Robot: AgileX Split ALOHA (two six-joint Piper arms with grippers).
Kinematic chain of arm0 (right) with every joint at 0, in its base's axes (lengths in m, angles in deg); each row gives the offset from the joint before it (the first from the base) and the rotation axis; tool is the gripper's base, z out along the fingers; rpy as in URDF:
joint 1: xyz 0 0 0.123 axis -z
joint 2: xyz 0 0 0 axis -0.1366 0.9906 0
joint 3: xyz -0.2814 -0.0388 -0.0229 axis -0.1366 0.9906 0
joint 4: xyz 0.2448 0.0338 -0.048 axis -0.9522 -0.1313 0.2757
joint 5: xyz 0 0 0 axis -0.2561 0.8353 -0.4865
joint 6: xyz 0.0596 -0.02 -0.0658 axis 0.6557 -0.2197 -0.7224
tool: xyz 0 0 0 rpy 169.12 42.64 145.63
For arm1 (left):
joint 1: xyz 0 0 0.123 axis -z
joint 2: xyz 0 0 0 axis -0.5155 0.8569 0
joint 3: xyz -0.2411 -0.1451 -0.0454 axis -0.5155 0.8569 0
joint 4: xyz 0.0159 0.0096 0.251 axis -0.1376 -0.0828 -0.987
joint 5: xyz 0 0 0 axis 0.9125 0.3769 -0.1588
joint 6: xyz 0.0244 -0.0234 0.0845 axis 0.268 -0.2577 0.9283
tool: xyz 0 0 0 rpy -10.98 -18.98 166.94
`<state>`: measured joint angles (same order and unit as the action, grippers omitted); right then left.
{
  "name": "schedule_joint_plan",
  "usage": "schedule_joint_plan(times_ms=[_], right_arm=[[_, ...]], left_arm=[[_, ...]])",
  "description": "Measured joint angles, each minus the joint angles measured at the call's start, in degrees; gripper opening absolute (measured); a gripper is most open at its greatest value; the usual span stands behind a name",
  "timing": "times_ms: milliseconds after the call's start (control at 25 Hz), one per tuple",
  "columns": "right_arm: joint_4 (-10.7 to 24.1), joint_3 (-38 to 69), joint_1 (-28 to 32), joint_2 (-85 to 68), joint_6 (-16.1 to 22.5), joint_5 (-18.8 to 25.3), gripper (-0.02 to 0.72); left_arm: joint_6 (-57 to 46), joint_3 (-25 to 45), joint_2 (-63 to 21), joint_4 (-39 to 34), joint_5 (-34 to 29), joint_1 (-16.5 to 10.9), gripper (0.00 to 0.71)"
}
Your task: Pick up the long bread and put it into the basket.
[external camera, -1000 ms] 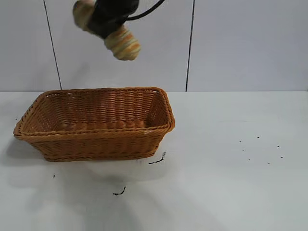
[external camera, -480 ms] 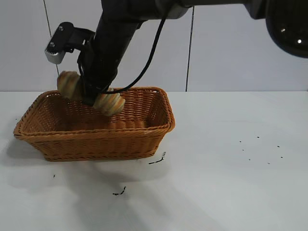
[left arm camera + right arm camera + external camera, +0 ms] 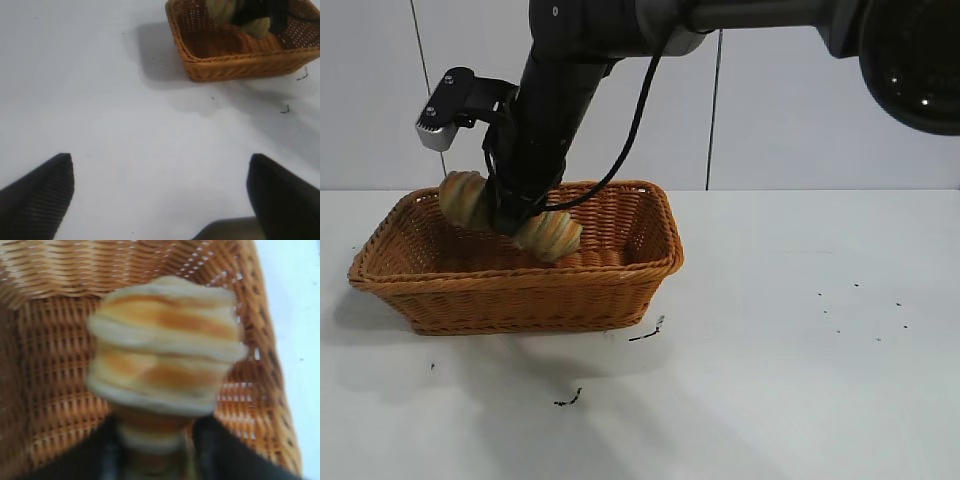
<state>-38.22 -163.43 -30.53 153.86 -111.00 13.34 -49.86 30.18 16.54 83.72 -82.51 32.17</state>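
The orange-brown wicker basket (image 3: 620,275) stands at the left of the table. My right gripper (image 3: 512,222) reaches down into it and is shut on the long bread (image 3: 552,234), a golden-tan ridged loaf held tilted inside the basket, its left end (image 3: 462,197) near the rim. In the right wrist view the bread (image 3: 165,350) fills the middle between my dark fingers (image 3: 220,447), over the basket's woven floor (image 3: 55,390). My left gripper (image 3: 160,192) is open and empty above bare table, with the basket (image 3: 240,62) and bread far off.
The white table (image 3: 800,330) has small dark specks at the right (image 3: 860,310) and two dark scraps (image 3: 648,333) in front of the basket. A panelled wall stands behind.
My right gripper came down with the bread from high above the basket into it, and in the last half second sank slightly lower.
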Motion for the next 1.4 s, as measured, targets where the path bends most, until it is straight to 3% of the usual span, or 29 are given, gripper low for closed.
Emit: schedule_joint_plan(times_ms=[360, 480, 600, 720, 840, 1000, 1400], right_arm=[[-0.3, -0.1, 0.2, -3.9, 0.0, 1.8, 0.689], [-0.4, -0.1, 0.2, -4.4, 2.3, 2.7, 0.690], [0.1, -0.1, 0.2, -5.4, 13.2, 2.7, 0.690], [2.7, -0.1, 0.2, -6.4, 29.7, 2.7, 0.690], [4.3, -0.1, 1.5, -6.8, 38.8, 3.9, 0.690], [4.3, -0.1, 6.0, -6.8, 43.7, 4.6, 0.690], [4.5, -0.1, 23.9, -6.8, 46.8, 11.3, 0.690]], left_arm=[[0.0, 0.0, 0.0, 0.0, 0.0, 0.0, 0.692], [0.0, 0.0, 0.0, 0.0, 0.0, 0.0, 0.692], [0.0, 0.0, 0.0, 0.0, 0.0, 0.0, 0.692], [0.0, 0.0, 0.0, 0.0, 0.0, 0.0, 0.692], [0.0, 0.0, 0.0, 0.0, 0.0, 0.0, 0.692], [0.0, 0.0, 0.0, 0.0, 0.0, 0.0, 0.692], [0.0, 0.0, 0.0, 0.0, 0.0, 0.0, 0.692]])
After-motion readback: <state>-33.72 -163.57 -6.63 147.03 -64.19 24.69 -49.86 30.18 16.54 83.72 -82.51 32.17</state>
